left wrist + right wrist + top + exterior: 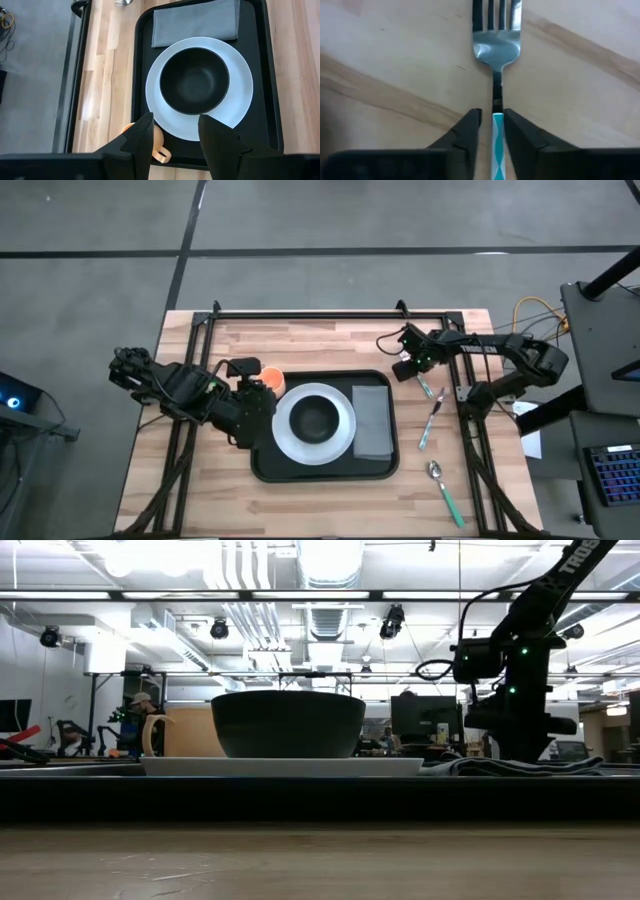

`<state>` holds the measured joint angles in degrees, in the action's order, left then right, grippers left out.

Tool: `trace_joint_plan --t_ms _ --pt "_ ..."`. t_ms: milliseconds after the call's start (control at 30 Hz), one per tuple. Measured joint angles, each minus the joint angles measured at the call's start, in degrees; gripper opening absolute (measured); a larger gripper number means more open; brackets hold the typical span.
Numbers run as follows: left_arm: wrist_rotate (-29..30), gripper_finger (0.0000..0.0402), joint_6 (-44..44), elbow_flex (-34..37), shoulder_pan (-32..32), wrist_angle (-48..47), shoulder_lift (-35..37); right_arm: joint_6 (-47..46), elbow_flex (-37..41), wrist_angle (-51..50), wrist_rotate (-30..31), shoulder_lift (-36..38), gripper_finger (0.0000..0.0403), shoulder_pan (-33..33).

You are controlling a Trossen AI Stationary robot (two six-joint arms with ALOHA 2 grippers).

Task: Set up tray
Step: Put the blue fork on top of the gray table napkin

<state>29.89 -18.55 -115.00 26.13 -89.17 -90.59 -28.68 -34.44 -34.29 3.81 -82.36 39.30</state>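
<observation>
The black tray lies mid-table. It carries a white plate with a black bowl on it, and a folded grey napkin to the right. An orange cup sits at the tray's far left corner. My left gripper hovers open over the plate's left rim, and the cup's handle shows under its fingers. My right gripper, right of the tray, is closing on a fork with a teal handle. My right gripper has the fork between its two fingers, not yet pinched, at the top of the teal handle, just behind the thin metal neck. The fingers lie along the fork and its tines point away from them. The fork rests on the wood.
Right of the tray lie another teal-handled utensil and a green-handled spoon. A black frame rail runs along the far edge, with side rails left and right. Bare wood shows near the front edge.
</observation>
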Motion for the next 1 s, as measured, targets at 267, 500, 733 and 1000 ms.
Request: trace_joint_plan --t_ms 267,500,733,1000 --pt "-1.1 0.0136 -0.2 0.0 0.2 0.0 0.0 -5.4 0.7 -4.0 0.7 5.4 0.0014 -2.1" --pt "-1.1 0.0136 -1.1 0.0 0.0 0.1 0.0 -22.6 -3.7 -18.1 1.6 17.6 0.0011 -15.3" --pt "-1.1 0.0136 -1.1 0.0 0.0 0.0 0.0 -45.8 -11.9 -17.8 8.8 19.1 0.001 -37.4" --pt "-1.0 0.0136 2.1 0.0 -0.2 -0.2 0.1 -58.0 -24.5 -17.6 12.4 1.2 0.0009 -50.0"
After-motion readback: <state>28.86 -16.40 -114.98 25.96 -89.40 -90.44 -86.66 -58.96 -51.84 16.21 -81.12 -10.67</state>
